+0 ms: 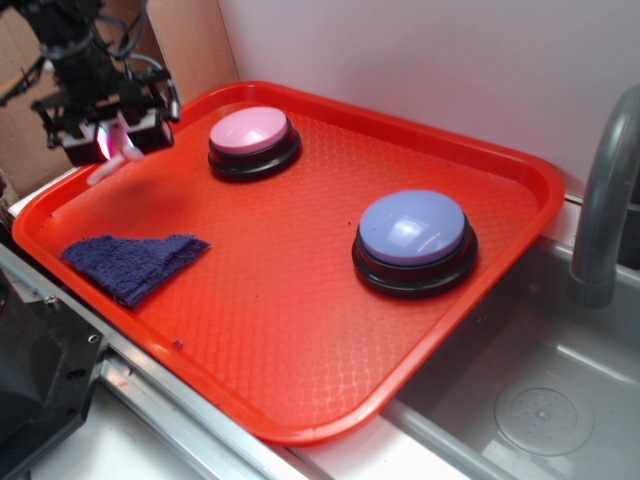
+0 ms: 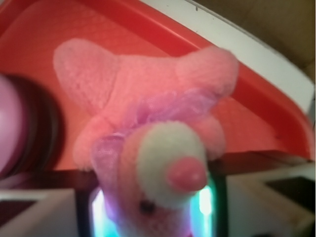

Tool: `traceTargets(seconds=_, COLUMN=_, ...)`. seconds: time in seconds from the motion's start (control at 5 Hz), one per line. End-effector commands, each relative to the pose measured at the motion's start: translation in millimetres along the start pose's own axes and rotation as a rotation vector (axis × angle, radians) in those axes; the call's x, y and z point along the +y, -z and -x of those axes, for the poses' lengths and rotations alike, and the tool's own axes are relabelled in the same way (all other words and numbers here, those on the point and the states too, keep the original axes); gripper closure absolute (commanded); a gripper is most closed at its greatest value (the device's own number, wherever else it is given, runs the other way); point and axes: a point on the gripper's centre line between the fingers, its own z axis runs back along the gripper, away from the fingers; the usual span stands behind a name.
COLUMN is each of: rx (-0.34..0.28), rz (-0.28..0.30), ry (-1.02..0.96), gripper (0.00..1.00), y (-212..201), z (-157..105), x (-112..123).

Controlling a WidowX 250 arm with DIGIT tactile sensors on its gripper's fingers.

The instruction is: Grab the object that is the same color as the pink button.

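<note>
Pink plush toy [image 2: 148, 143] sat clamped between the jaws of the gripper [image 1: 108, 135], its legs dangling above the far-left corner of the red tray [image 1: 300, 400]. It appeared lifted clear of the tray, so the grab looked essentially done. Nearby stood the pink button [image 1: 250, 132]; farther off were the lavender button [image 1: 412, 228] and a folded blue cloth [image 1: 135, 262].

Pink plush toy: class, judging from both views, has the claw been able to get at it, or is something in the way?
Apparently yes: the claw looks shut on the pink plush toy, lifted above the red tray, clear of the pink button.
</note>
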Motion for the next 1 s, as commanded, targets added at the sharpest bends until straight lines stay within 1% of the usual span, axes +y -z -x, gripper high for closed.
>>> traceTargets(seconds=0.0, rx=0.098, rz=0.043, ry=0.415, gripper=1.00, y=-78.6, z=43.2, x=-28.2)
traceTargets(seconds=0.2, rx=0.173, rz=0.064, ry=0.590, gripper=1.00, y=-95.2, z=66.6, x=-30.5)
traceTargets(seconds=0.4, rx=0.187, rz=0.100, ry=0.727, gripper=1.00, y=-104.0, z=83.0, x=-29.6)
traceTargets(seconds=0.6, rx=0.180, rz=0.111, ry=0.732, gripper=1.00, y=-104.3, z=86.1, x=-28.4)
traceTargets(seconds=0.8, rx=0.179, rz=0.079, ry=0.669, gripper=1.00, y=-105.5, z=73.3, x=-25.1)
